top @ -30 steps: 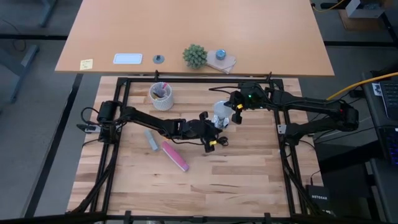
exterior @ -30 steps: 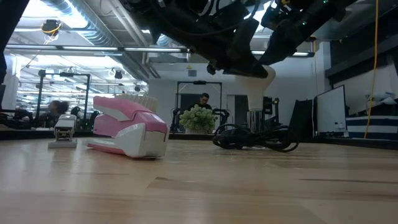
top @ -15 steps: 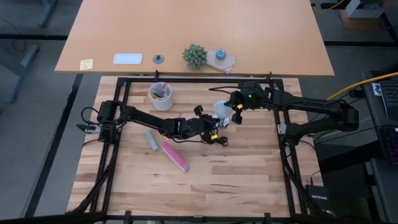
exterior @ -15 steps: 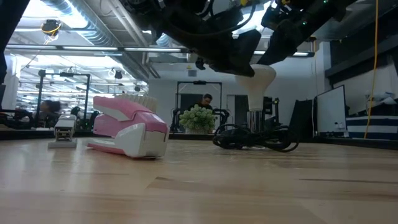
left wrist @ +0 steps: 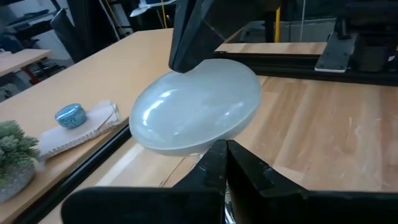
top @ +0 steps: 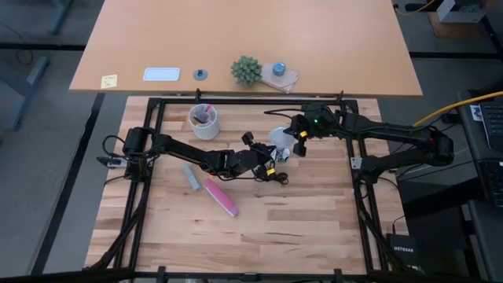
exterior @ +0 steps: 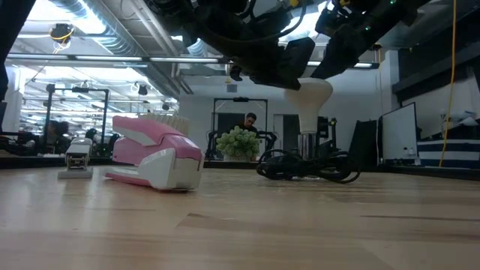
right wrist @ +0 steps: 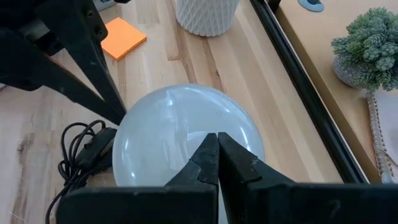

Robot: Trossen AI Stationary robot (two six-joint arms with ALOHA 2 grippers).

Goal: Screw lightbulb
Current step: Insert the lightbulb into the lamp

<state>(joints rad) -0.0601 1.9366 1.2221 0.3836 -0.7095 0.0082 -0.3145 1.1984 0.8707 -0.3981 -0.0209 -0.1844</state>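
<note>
The white frosted lightbulb (top: 278, 141) stands upright, its neck down in the shiny metal socket (exterior: 307, 144), round top up (exterior: 307, 94). The socket's black cord (exterior: 300, 166) lies coiled around it on the table. My left gripper (top: 269, 154) is shut, with its tips at the bulb's left side; it also shows in the right wrist view (right wrist: 118, 112). My right gripper (top: 290, 141) is shut, with its tips at the bulb's right side; it also shows in the left wrist view (left wrist: 186, 62). My left gripper has its shut fingertips (right wrist: 115, 107) against the side of the bulb's round top (right wrist: 134, 124). It comes slanting down from the table's left and near side. The bulb stays upright in the socket. My right gripper has its shut fingertips (left wrist: 185, 59) against the upper side of the bulb's round top (left wrist: 199, 74), opposite my left gripper. It comes slanting down from the table's right and far side.
A white cup with pens (top: 203, 121) stands at the far left. A pink stapler (top: 222, 196) and a grey bar (top: 191, 177) lie left of centre, toward the near side. An orange note (right wrist: 121, 37) lies near the cup. A black frame (top: 251, 101) rims the table.
My left gripper has rolled about its wrist and moved a little toward the table's far side, so more of the bulb's round top shows in the low view. The bulb and the socket stay where they were.
</note>
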